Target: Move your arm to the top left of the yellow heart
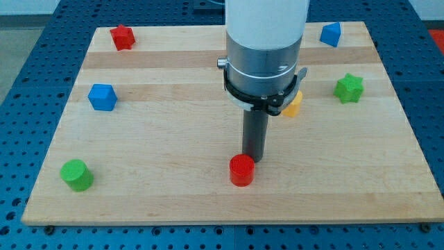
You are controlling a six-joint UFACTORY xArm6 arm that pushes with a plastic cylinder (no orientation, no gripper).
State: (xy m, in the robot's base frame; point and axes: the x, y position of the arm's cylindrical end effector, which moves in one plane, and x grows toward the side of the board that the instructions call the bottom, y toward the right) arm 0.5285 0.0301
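The yellow heart [294, 105] sits right of the board's middle, toward the far side, and I see a good part of it: my arm's grey collar [262, 69] covers only its upper left part, so its heart shape is hard to confirm. My tip [255, 160] is down on the board, nearer to me and left of the yellow block, just behind and right of the red cylinder [241, 170], close enough that I cannot tell whether they touch. I have no fingers to report, only the straight dark rod.

Outward from there: a green star [349, 88] lies right of the yellow block, a blue block [331, 34] at the far right corner, a red block [123, 37] at the far left, a blue cube [102, 97] on the left side, and a green cylinder [76, 175] near the left corner.

The surface is a pale wooden board [152, 146] of glued planks, resting on a blue perforated table [28, 83]. The arm's white upper body is cut off at the frame's top edge.
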